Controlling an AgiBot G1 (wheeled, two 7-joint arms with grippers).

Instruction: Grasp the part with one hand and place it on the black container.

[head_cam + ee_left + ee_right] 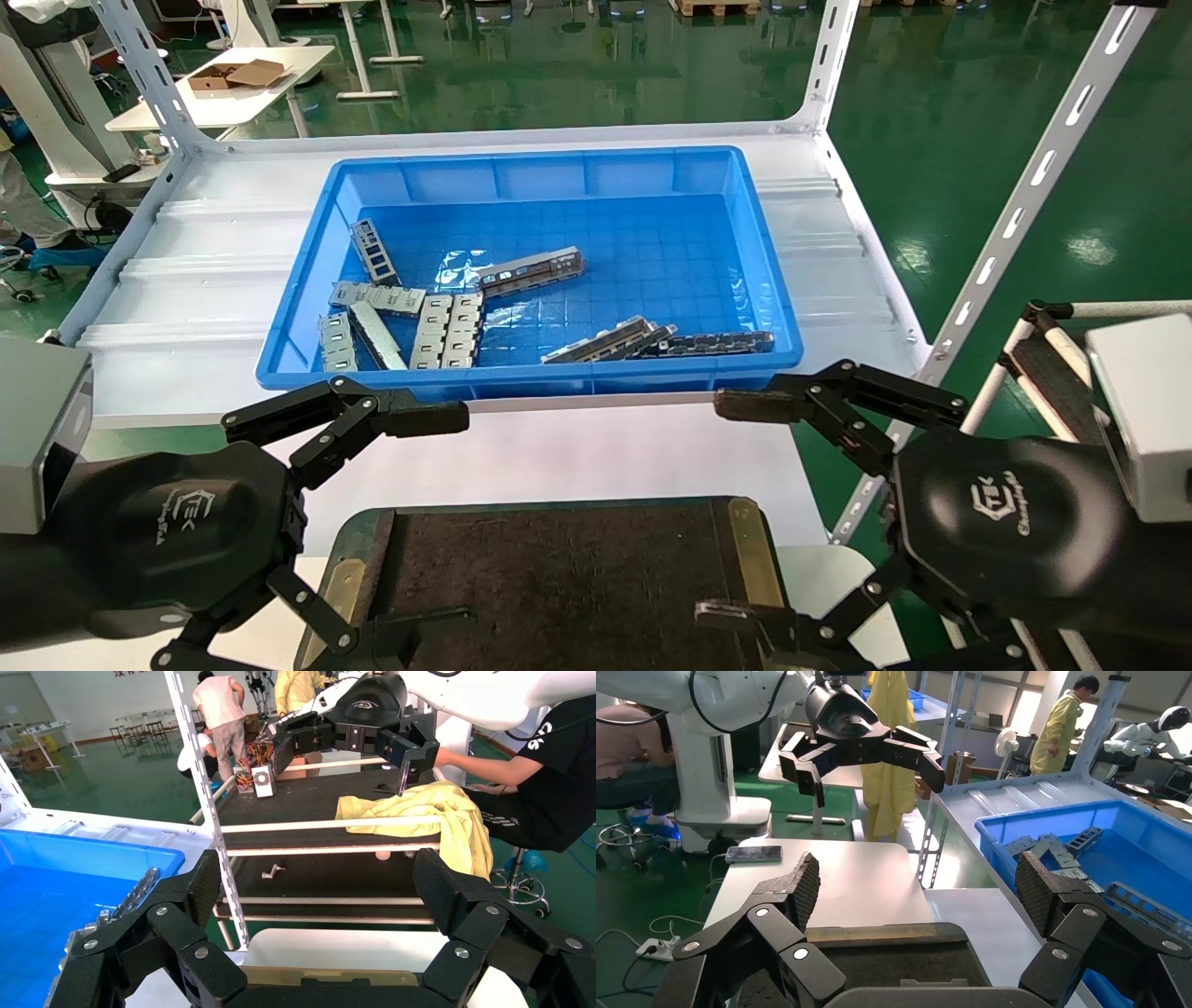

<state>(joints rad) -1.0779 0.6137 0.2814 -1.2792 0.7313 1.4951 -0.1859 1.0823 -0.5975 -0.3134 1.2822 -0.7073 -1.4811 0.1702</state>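
Several silver-grey parts lie in the blue bin (300,317): a cluster at its left (447,331), one in the middle (531,271), one near the front wall (605,341) beside a darker strip (710,343). The black container (559,578) lies at the near edge, between my hands. My left gripper (461,517) is open and empty over the container's left side. My right gripper (712,508) is open and empty over its right side. Both stand short of the bin. The wrist views show each gripper's open jaws, left (318,885) and right (919,885), above the container's brass strip (863,933).
The bin sits on a white shelf (186,280) with slotted uprights (1024,200) at its corners. A cart with black shelves (316,804) and a yellow cloth (429,811) stands to my right. People stand around the workspace.
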